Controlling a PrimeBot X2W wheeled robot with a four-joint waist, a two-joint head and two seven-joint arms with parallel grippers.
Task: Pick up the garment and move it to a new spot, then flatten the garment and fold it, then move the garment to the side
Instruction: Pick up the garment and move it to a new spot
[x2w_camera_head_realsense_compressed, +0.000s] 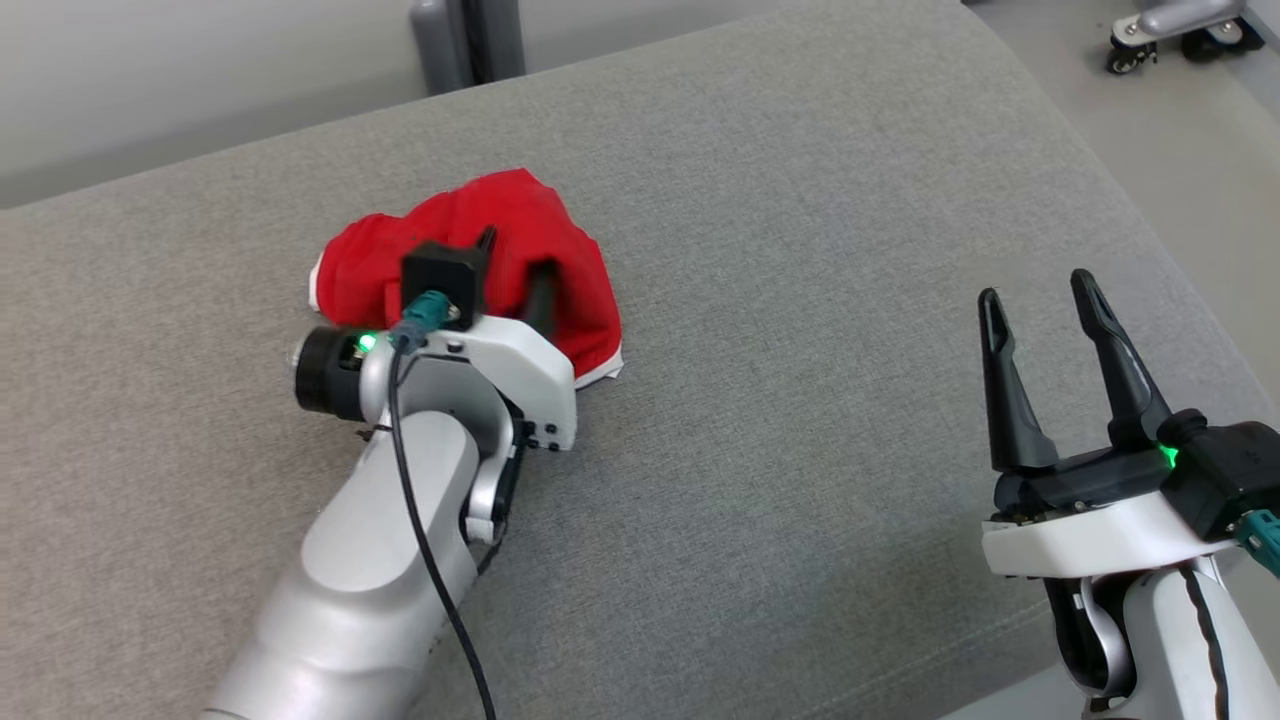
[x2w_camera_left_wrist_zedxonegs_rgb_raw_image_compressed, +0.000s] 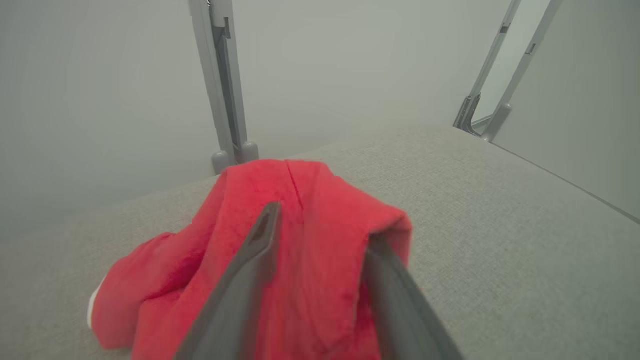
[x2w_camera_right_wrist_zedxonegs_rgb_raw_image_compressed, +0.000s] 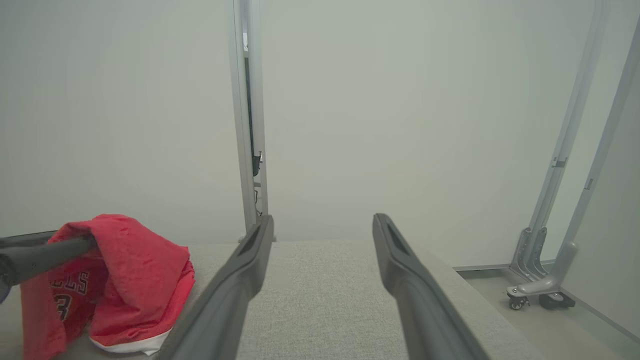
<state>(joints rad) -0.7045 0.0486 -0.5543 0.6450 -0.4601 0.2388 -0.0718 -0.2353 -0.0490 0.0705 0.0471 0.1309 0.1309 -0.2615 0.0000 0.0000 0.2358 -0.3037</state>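
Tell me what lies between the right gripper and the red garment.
Bare grey cushion, nothing else, between the right gripper and the red garment; the head view shows it.

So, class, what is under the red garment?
Grey cushion beneath the red garment. One of the fingers of the left gripper runs under a fold; its tip is covered. The other finger lies over the cloth. Anything else beneath is hidden.

garment (x2w_camera_head_realsense_compressed: 590, 290) at 10 o'clock: red cloth, matt, soft, white hem trim. cushion (x2w_camera_head_realsense_compressed: 800, 250): grey woven fabric, coarse matt weave. right gripper (x2w_camera_head_realsense_compressed: 1036, 287) at 4 o'clock: dark matt plastic fingers, smooth white plastic housing. left forearm (x2w_camera_head_realsense_compressed: 370, 560) at 7 o'clock: silver, satin sheen.
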